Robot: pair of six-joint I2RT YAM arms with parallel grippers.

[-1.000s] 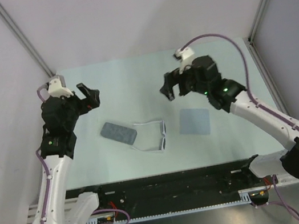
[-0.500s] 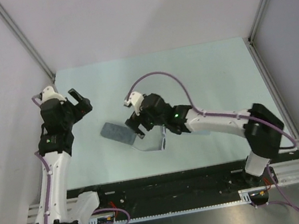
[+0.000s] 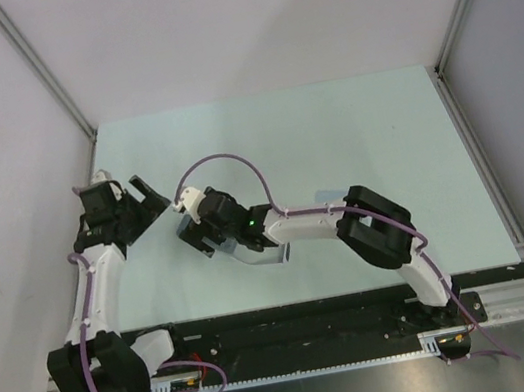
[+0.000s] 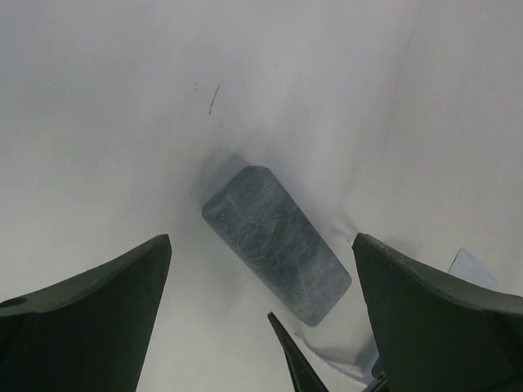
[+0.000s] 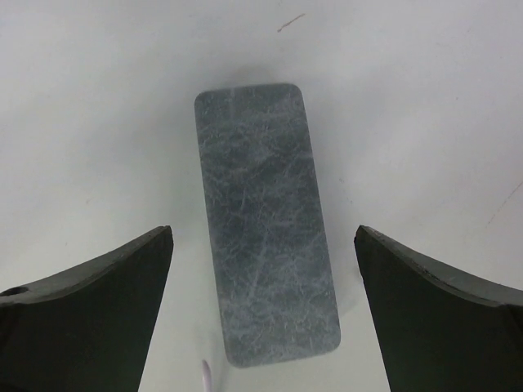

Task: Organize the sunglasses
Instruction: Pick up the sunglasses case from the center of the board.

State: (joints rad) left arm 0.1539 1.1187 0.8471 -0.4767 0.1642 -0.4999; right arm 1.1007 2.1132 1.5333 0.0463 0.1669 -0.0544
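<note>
Presently on the table: one grey case, lying flat. Right gripper hovers over it, jaws spread wide, grasping nothing. Left gripper, at ten o'clock from the case, is likewise released and empty. Sunglasses, white-framed, lie just beside the case at four o'clock, mostly hidden under the right arm. A corner of cloth shows at three o'clock.

The overhead camera looked down from six o'clock; both wrist cameras, close and downward-facing, shared the grey case.
</note>
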